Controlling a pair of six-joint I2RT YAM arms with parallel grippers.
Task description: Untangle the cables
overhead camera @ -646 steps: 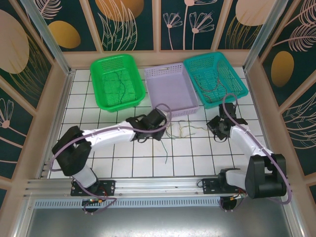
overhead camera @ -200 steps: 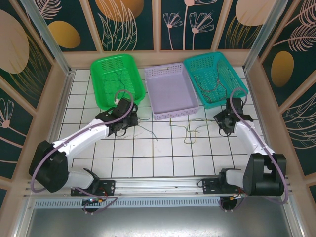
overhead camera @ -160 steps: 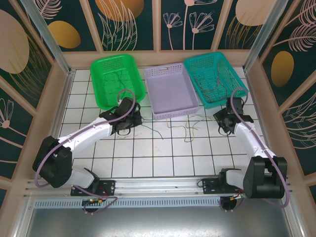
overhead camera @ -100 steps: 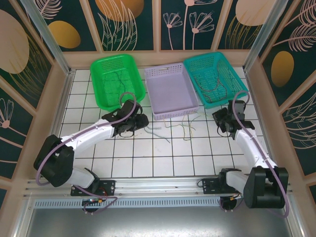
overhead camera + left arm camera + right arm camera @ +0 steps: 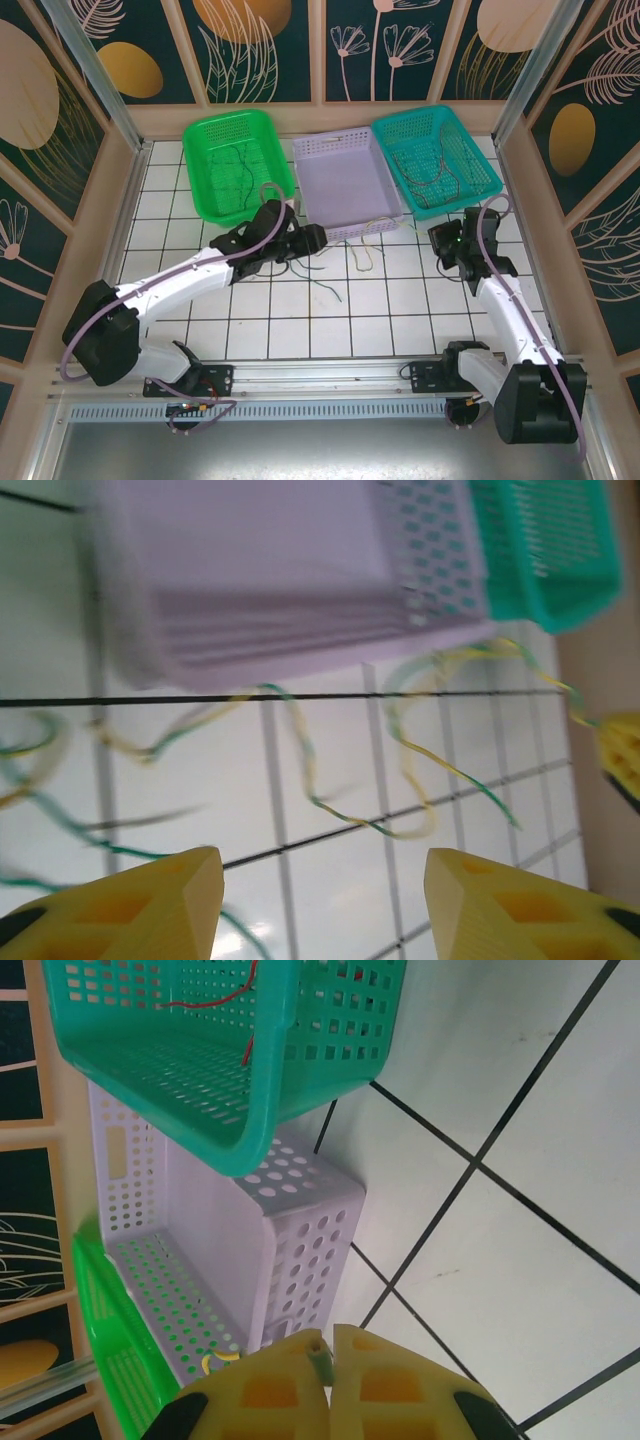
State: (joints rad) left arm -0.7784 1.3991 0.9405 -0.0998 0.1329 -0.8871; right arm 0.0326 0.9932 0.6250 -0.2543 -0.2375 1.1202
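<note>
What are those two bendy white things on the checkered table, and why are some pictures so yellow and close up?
They are two robot arms, and each ends in a claw. One picture looks down from above. The other two come from small cameras on the wrists, so the yellow shapes are the claws' own fingers. The left claw is open above the thin cables, a bunch of wiggly wires lying on the tiled table. The right claw is pinched shut on the end of a thin cable. Behind stand three baskets: green, lilac and teal. The green and teal ones already hold some wires.
</note>
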